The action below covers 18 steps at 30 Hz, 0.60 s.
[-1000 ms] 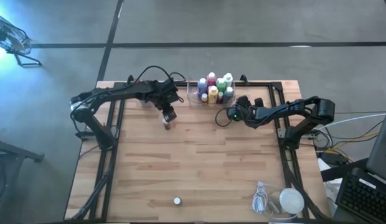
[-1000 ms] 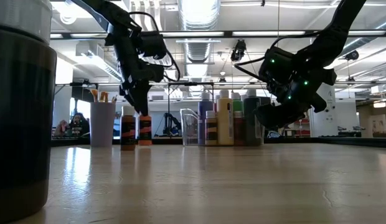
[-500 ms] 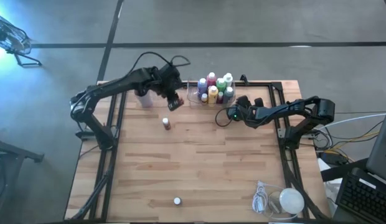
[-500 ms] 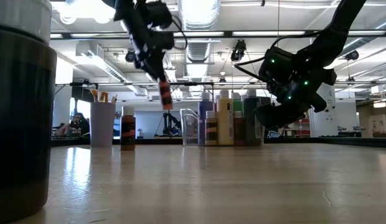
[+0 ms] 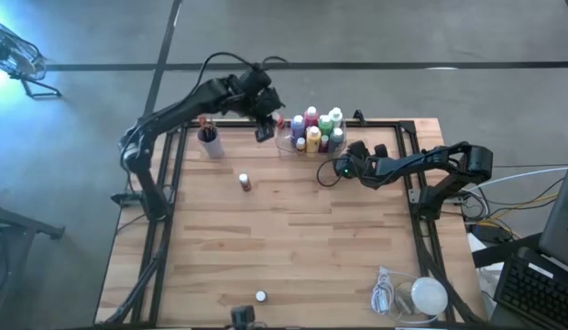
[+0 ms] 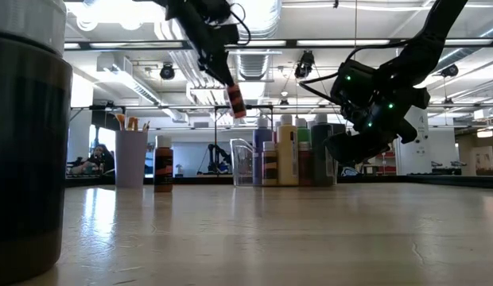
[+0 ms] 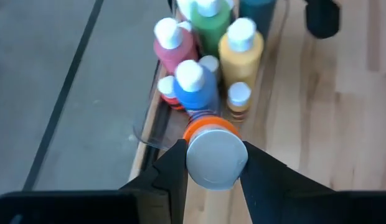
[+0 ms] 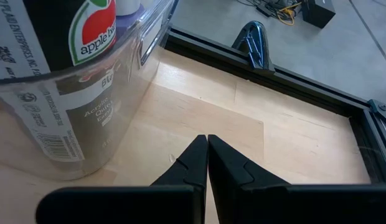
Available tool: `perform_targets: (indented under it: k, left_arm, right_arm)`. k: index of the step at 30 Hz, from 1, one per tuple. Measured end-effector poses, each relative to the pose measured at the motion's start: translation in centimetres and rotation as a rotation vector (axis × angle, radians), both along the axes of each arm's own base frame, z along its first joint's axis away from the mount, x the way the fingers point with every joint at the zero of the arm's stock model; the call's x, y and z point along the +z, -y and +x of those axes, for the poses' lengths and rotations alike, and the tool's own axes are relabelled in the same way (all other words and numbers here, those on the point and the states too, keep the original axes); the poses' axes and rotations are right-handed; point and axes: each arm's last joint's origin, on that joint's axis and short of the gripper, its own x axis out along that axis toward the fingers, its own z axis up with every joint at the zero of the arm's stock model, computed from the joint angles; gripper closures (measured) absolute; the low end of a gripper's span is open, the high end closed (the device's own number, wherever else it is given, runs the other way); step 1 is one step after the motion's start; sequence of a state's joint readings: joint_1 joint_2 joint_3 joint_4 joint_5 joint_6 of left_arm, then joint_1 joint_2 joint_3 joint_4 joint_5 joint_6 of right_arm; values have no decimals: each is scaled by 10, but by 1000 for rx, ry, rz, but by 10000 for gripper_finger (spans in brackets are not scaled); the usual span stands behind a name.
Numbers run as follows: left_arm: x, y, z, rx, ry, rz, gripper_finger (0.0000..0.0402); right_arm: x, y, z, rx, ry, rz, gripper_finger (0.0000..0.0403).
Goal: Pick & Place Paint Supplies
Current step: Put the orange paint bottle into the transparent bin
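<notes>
Overhead view: left gripper [image 5: 265, 128], carrying an orange paint bottle [image 5: 263, 134] lifted from mid-table, is nearing the clear tray [image 5: 284, 144]. Low view: it is hanging high. Left wrist view: fingers [image 7: 171, 171] are clamping its cap above the tray. Right gripper [image 8: 207, 155] is waiting shut beside it.

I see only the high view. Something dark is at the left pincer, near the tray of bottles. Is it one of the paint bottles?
Observer: Yes. The left wrist view shows the left pincer shut on a small orange bottle with a pale cap.
Operator: Does it touch the table?
Observer: No. In the low view it hangs tilted in the air, well above the table.
Operator: And the right pincer?
Observer: The right wrist view shows the right pincer shut and empty, close beside the clear tray.
</notes>
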<state>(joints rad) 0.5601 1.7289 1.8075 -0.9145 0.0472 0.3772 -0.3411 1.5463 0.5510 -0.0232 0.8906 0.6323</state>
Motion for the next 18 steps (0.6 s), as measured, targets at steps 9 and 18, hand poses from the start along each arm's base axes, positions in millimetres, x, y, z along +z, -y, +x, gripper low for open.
perform_targets:
  k: [9,18]
  left_arm:
    - [-25,-45,10,-11,-83,-66,277]
    - [-58,-75,21,5,-103,-99,277]
  right_arm:
    - [0,2,-1,-4,-8,-1,394]
    - [0,3,-1,-8,-8,-1,394]
